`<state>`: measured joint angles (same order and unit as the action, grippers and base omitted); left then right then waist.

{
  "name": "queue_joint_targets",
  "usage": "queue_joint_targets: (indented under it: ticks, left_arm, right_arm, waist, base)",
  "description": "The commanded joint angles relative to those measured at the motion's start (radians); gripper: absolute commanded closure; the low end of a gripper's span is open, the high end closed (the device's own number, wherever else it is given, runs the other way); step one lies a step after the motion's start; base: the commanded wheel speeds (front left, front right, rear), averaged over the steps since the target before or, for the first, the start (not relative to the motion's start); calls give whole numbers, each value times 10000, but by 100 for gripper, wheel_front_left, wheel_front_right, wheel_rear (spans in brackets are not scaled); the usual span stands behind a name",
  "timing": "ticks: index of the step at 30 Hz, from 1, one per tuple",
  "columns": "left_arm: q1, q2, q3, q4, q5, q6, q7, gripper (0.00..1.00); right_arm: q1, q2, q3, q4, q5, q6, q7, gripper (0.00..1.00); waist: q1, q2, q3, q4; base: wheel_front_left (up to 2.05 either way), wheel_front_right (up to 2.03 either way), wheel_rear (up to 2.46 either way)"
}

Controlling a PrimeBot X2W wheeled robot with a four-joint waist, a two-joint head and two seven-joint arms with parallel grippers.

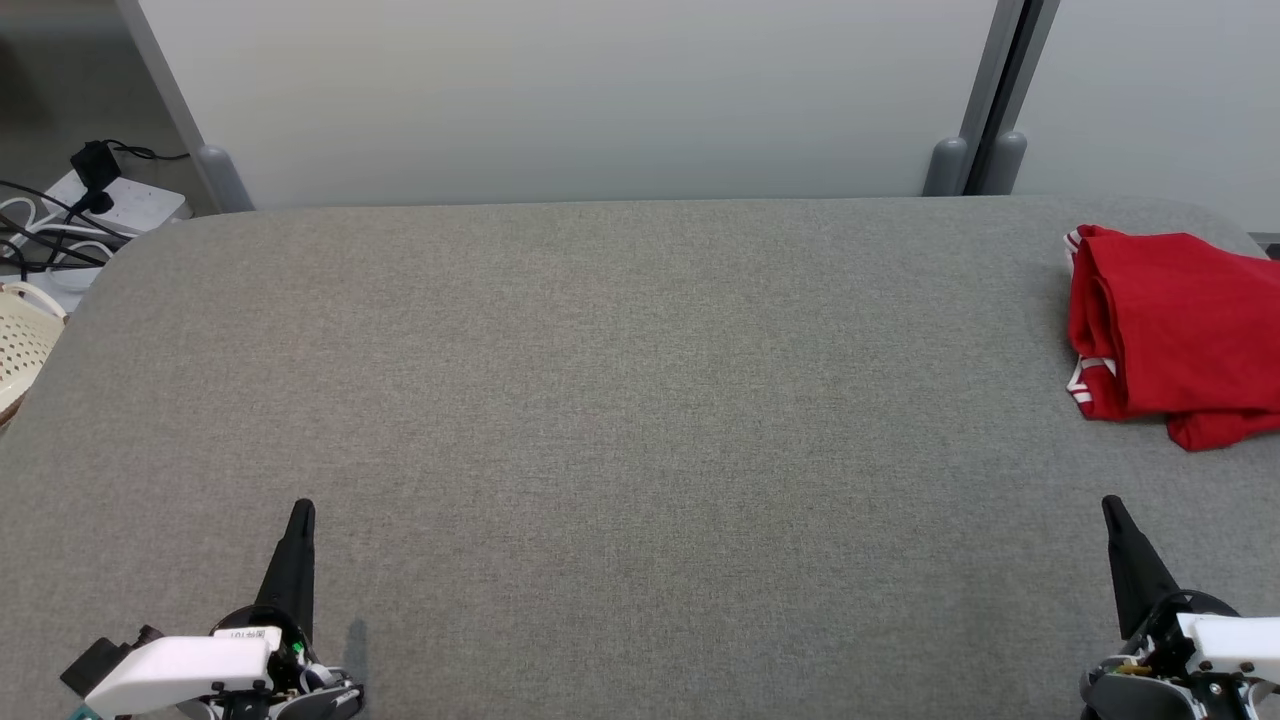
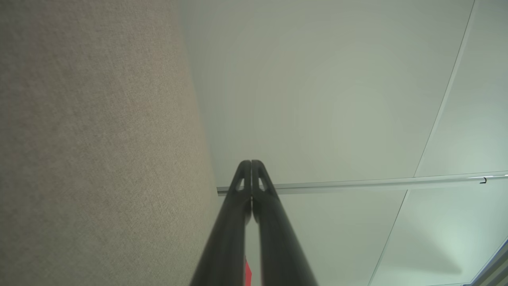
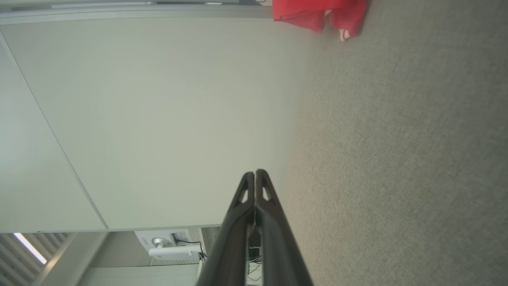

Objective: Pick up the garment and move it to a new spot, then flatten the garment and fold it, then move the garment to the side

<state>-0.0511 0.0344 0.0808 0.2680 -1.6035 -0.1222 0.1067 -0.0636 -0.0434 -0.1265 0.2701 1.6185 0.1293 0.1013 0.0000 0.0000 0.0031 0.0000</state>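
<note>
The left claw [image 1: 300, 512] sits low at the near left of the table [image 1: 600, 350], its two dark fingers pressed together tip to tip, pinching only each other; the left wrist view [image 2: 251, 163] shows the same tight seam between them. The right claw [image 1: 1110, 505] mirrors it at the near right, fingers likewise squeezed flat against one another [image 3: 255, 172]. Both point away from the robot across the grey cloth top. Whether the tips touch the cloth I can't tell.

Further out, the garment [image 1: 1170, 335] lies at the far right of the table, well apart from the right claw, with grey table top between them. It is red with white-striped trim, folded into a loose bundle, its right side running past the picture's edge. The right wrist view catches its near edge [image 3: 317, 12].

Behind the table stands a pale wall [image 1: 580, 100] with two grey posts [image 1: 965, 165] at the right. Off the far left corner, on the floor, are a white power strip [image 1: 125, 205] with dark cables [image 1: 40, 235] and, nearer, the rim of a cream basket [image 1: 22, 345].
</note>
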Motion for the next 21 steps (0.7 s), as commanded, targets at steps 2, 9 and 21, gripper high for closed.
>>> queue_joint_targets:
  ticks: [2, 9, 21]
  left_arm:
    - [-569, 158, 328, -228, -53, -84, 64, 100]
    - [-569, 158, 328, -228, -53, -84, 64, 100]
    - [-569, 158, 328, -228, -53, -84, 64, 100]
  right_arm:
    - [-440, -100, 162, -255, -70, 14, 90, 100]
    - [-440, -97, 158, -255, -73, 14, 93, 100]
    - [-441, -92, 151, -255, -79, 14, 99, 100]
  waist:
    - [0, 0, 0, 0]
    - [0, 0, 0, 0]
    - [0, 0, 0, 0]
  base:
    - [0, 0, 0]
    - [0, 0, 0]
    - [0, 0, 0]
